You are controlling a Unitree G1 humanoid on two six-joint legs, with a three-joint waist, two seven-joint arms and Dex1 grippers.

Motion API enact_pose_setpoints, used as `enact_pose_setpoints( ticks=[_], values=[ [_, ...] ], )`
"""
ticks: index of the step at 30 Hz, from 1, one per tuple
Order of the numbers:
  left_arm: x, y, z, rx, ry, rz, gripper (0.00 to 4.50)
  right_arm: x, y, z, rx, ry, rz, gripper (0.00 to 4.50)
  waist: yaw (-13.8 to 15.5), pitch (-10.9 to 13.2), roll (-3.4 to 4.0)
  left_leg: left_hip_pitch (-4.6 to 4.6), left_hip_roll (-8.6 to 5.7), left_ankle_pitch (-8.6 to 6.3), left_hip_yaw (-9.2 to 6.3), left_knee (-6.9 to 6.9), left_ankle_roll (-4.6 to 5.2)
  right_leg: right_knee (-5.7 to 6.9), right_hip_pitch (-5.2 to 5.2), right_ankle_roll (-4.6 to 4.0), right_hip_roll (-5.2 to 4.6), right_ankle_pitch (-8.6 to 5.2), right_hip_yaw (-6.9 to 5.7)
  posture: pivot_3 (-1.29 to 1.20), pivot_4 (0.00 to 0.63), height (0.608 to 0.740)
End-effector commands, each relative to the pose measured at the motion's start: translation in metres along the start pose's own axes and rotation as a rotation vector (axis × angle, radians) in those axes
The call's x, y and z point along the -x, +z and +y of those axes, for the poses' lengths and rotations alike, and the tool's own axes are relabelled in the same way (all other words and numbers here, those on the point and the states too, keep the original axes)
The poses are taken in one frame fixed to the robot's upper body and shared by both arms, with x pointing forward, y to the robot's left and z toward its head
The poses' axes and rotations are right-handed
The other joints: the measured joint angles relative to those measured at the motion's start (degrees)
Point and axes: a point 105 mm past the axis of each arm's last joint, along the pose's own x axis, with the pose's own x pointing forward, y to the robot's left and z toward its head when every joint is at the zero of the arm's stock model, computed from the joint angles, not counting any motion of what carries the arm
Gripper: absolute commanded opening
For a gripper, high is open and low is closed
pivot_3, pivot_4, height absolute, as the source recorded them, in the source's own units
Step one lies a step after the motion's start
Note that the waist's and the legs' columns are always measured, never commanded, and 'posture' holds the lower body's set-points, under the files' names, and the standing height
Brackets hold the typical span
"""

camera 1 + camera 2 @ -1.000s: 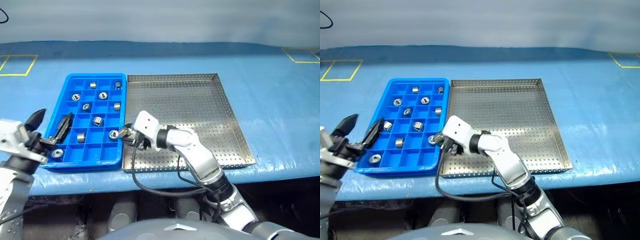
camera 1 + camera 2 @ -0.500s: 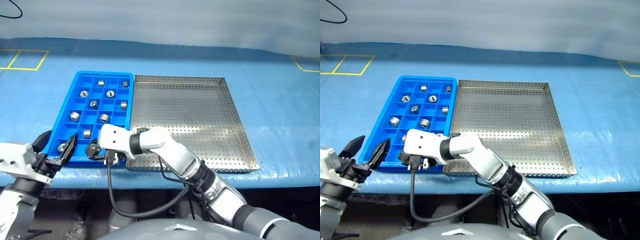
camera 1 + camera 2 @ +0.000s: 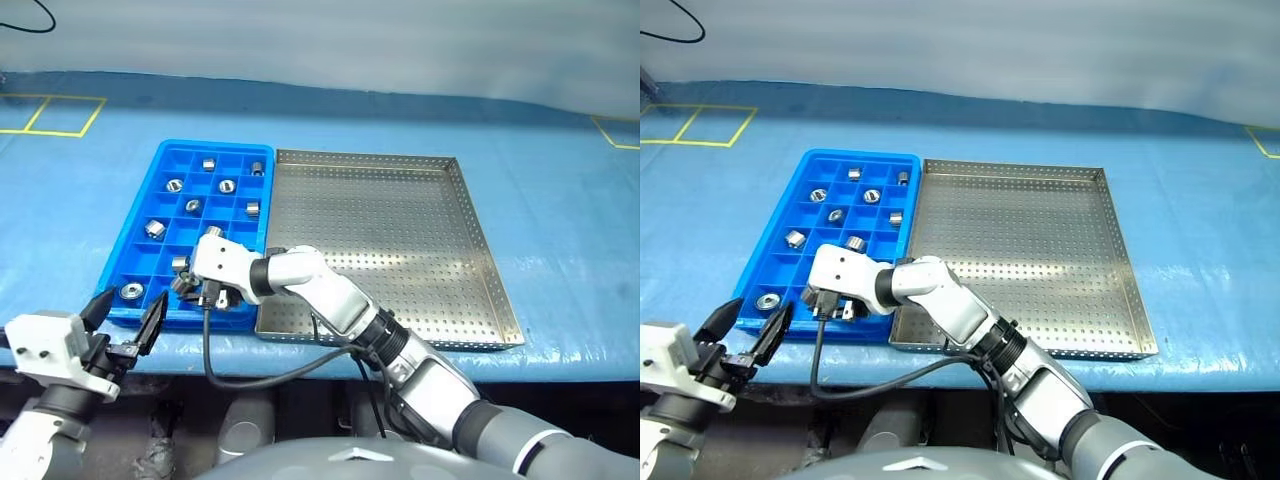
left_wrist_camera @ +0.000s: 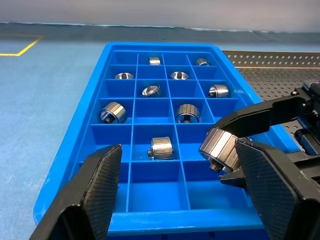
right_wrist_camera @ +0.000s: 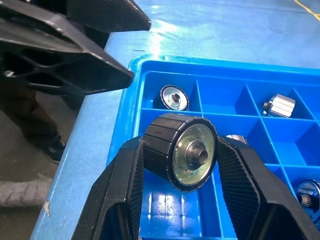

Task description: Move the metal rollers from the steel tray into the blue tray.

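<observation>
Eleven metal rollers (image 4: 162, 148); one blue tray (image 3: 132, 232); one steel tray (image 3: 480, 260)

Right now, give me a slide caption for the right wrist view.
Right gripper clamps a metal roller above the blue tray, with the open left gripper nearby.

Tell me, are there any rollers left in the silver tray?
No, the steel tray shows only its bare perforated bottom; nothing lies in it.
</observation>
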Motion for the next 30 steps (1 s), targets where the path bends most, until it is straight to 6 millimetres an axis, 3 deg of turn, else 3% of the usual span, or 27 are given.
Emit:
enact_pose_setpoints(
  ticks=[1, 6, 12, 17, 20, 22, 26, 30],
  values=[
    [0.003, 0.012, -0.008, -0.027, -0.012, -0.051, 3.95, -0.003, 0.016, -0.003, 0.025, -0.009, -0.064, 1.83, 0.01, 0.00, 0.00, 0.00, 0.01, 0.00, 0.00, 0.00, 0.00, 0.00, 0.00, 0.00, 0.01, 0.00, 0.00, 0.28, 0.150, 0.740],
    [0.003, 0.014, -0.011, -0.031, -0.018, -0.056, 3.95, -0.006, 0.005, -0.003, 0.001, 0.005, -0.024, 1.83, 0.25, 0.01, 0.01, -0.01, 0.01, 0.00, -0.06, -0.02, 0.00, 0.00, 0.00, -0.03, 0.01, -0.03, -0.05, 0.28, 0.150, 0.740],
    [-0.001, 0.017, -0.013, -0.039, -0.035, -0.064, 3.95, -0.005, 0.004, -0.005, 0.047, -0.022, -0.032, 3.77, 0.38, 0.03, 0.03, -0.01, 0.01, 0.00, -0.08, -0.03, 0.00, -0.01, -0.01, -0.03, 0.01, -0.04, -0.06, 0.26, 0.150, 0.740],
    [-0.014, 0.020, -0.020, -0.032, -0.093, -0.083, 3.95, 0.012, 0.027, -0.017, 0.090, -0.103, -0.126, 3.77, 0.37, 0.04, 0.05, -0.01, 0.00, 0.00, -0.10, -0.02, -0.01, -0.02, 0.00, -0.04, 0.01, -0.04, -0.07, 0.21, 0.150, 0.740],
    [-0.032, 0.025, -0.033, -0.029, -0.178, -0.113, 3.95, 0.045, 0.042, -0.044, 0.099, -0.264, -0.182, 3.77, 0.49, 0.06, 0.09, -0.04, -0.05, 0.01, -0.20, 0.00, -0.02, -0.02, 0.01, -0.03, 0.00, -0.03, -0.09, 0.15, 0.150, 0.740],
    [-0.047, 0.029, -0.042, -0.025, -0.239, -0.131, 3.95, 0.072, 0.036, -0.064, 0.110, -0.396, -0.157, 3.77, 0.41, 0.05, 0.09, -0.01, -0.07, 0.03, -0.21, 0.01, -0.04, -0.02, 0.04, -0.02, 0.01, -0.02, -0.09, 0.12, 0.150, 0.740],
    [-0.072, 0.033, -0.066, -0.021, -0.381, -0.147, 3.95, 0.141, 0.008, -0.099, 0.093, -0.695, -0.065, 3.77, -0.34, -0.04, -0.07, -0.01, -0.15, 0.06, -0.24, 0.02, -0.07, -0.02, 0.13, -0.19, 0.00, 0.14, -0.06, 0.01, 0.150, 0.740],
    [-0.098, 0.029, -0.086, -0.047, -0.482, -0.134, 3.95, 0.208, -0.038, -0.105, 0.044, -0.875, 0.137, 3.77, -2.10, 0.05, 0.18, -0.05, -0.21, 0.01, -0.06, -0.02, 0.01, -0.07, 0.08, -0.20, -0.04, 0.20, 0.02, -0.09, 0.150, 0.740]
  ],
)
